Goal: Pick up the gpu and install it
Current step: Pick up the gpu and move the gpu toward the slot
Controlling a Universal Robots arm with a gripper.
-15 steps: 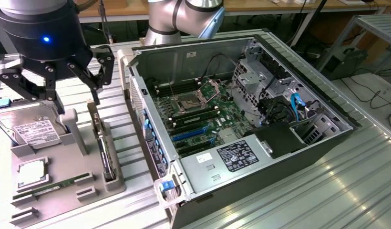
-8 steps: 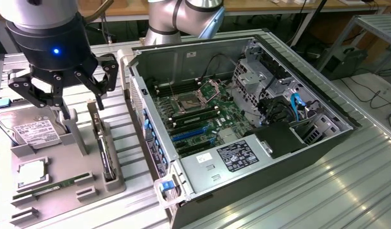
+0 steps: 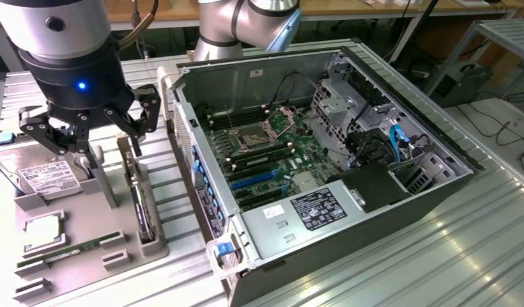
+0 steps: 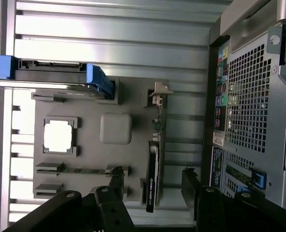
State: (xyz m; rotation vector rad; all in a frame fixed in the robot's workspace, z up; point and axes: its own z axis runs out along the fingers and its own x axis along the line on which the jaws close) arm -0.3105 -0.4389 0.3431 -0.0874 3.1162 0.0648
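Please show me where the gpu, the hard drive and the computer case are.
gpu (image 4: 153,179), wrist view, on the dark edge of the card.
hard drive (image 3: 47,178), exterior view, on its white label.
computer case (image 3: 245,80), exterior view, on its grey inner wall.

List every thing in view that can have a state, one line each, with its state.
gripper: open, above the gpu, holding nothing.
gpu: standing on edge in its slot on the tray, not picked up.
hard drive: propped in its tray slot.
CPU: flat in its tray recess.
RAM stick: lying in its tray holder.
computer case: on its side, panel off, interior exposed.
blue expansion slots: empty.
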